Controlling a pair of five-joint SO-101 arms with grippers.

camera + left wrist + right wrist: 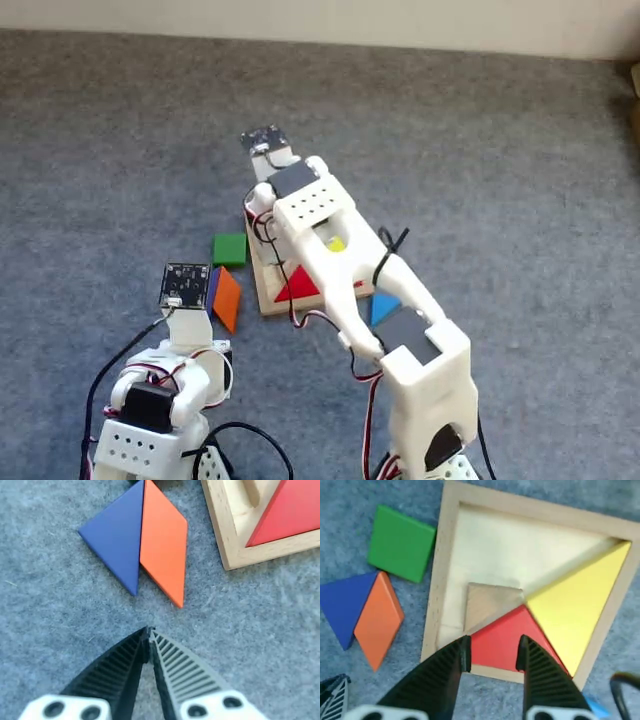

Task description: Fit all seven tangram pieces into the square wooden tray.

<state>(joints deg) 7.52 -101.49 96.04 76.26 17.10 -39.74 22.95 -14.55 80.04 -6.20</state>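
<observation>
The left gripper (150, 630) is sitting low over the grey carpet (100, 150), its two ribbed fingers pressed together with nothing between them. Just ahead of it, the dark blue wooden triangle (117, 535) and the orange wooden parallelogram (164, 540) are lying flat on the carpet, touching along one long edge. The green wooden square (401, 543) is lying just beyond those two, just beside the left edge of the square wooden tray (440, 580). The tray is resting flat on the carpet under the outstretched right arm. Inside it, an unpainted wooden piece (487, 605) is lying near the middle, touching the red wooden triangle (502, 640), which is sitting against the tray's near edge. The large yellow wooden triangle (575, 610) is lying along the tray's right edge, meeting the red one. The right gripper (493, 652) is hanging over the near edge above the red triangle, fingers spread and gripping nothing. A light blue piece (383, 308) is lying on the carpet just off the tray's near right corner, partly hidden by the arm.
</observation>
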